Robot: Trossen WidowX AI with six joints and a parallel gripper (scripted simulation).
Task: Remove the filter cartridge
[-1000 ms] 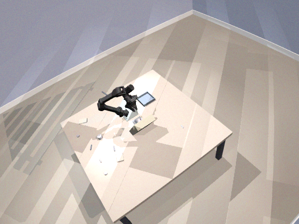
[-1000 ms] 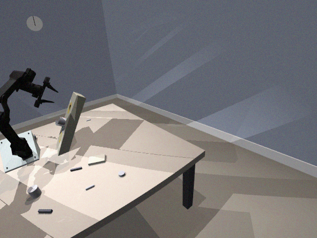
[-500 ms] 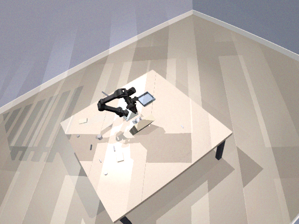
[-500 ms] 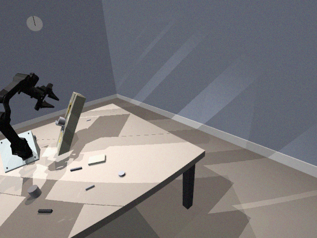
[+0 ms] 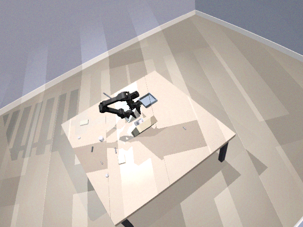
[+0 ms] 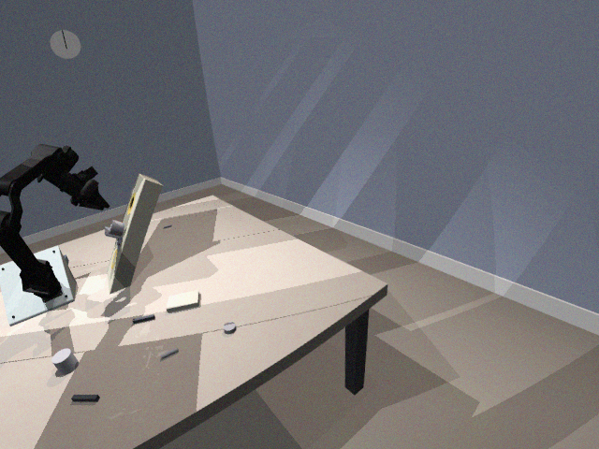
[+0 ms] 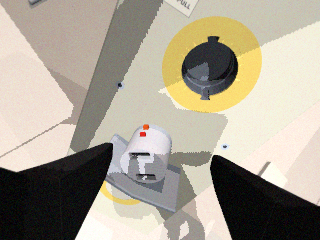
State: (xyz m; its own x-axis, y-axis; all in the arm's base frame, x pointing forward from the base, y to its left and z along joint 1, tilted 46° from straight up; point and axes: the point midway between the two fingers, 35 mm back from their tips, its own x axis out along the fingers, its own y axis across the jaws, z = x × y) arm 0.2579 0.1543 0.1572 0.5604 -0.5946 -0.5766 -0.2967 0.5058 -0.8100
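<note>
The pale round cartridge (image 5: 139,121) (image 6: 116,228) (image 7: 156,145), with two dark slots on its face and small red and orange marks on its side, sits at a grey bracket (image 7: 167,192) on the front of the tilted panel (image 6: 139,220) (image 7: 150,95). How it rests there is hard to tell. Beside it the panel has a dark round opening (image 7: 207,67) with two notches in a yellow ring. My gripper (image 5: 138,115) (image 6: 107,208) (image 7: 162,155) is open and empty, in front of the panel; its fingers stand either side of the cartridge in the wrist view, apart from it. The blue-grey tray (image 5: 147,100) holds nothing visible.
The tray lies on the table beyond the panel's far end. A white cylinder (image 5: 101,138) (image 6: 65,360), a pale block (image 5: 121,159) (image 6: 182,301), a dark bar (image 5: 92,149) (image 6: 85,398) and several small pieces lie on the other side. Another pale block (image 5: 84,122) lies behind.
</note>
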